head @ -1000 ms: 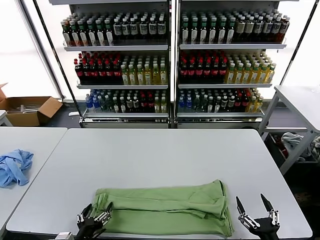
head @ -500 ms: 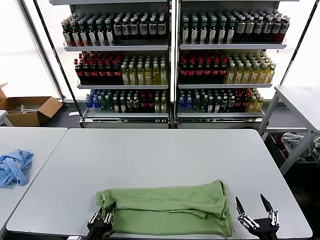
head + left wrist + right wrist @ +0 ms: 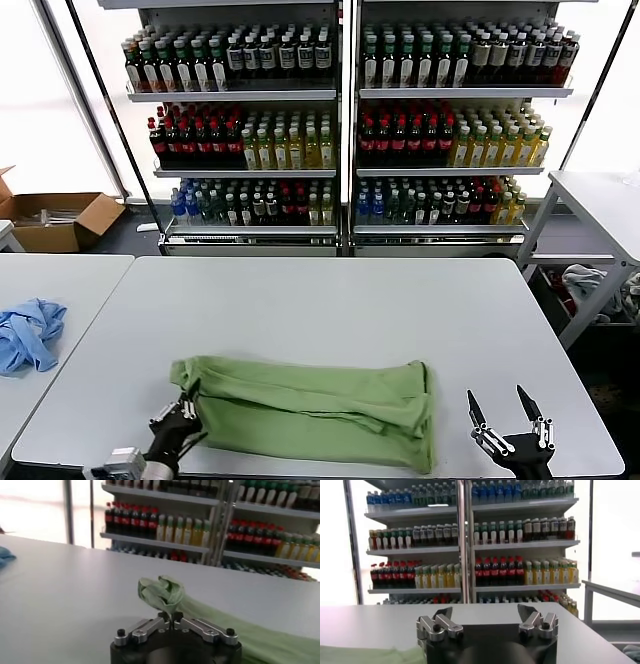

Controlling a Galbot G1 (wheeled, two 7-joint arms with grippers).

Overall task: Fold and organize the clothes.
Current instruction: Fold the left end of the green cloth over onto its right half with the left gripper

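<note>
Shifted since prior frames: polo shirt [image 3: 310, 412] now lies further toward robot's left on the desk [image 3: 330, 300], its left end bunched and dragged outward, right end pulled in from the near-right corner area. L pincer [image 3: 186, 409], spread a sec ago, is now pressed together, pinching the shirt's left-end fabric; left wrist view confirms a green wad [image 3: 161, 592] rising from between the closed fingertips of that pincer [image 3: 171, 618]. R pincer [image 3: 507, 420] unchanged: spread wide, hovering at near-right desk edge, just beside shirt's right end, not touching; wrist view shows its fingers [image 3: 442, 620] apart w/ nothing between. Shirt is folded lengthwise into a long band along the near edge. Containers: cardboard box [image 3: 55, 217] on floor at far left, flaps open, contents unclear. Shelf unit [image 3: 345, 120] behind desk stocked w/ bottles in rows. Light blue garment [image 3: 28, 333] crumpled on adjacent desk, left side, same spot as before.
</note>
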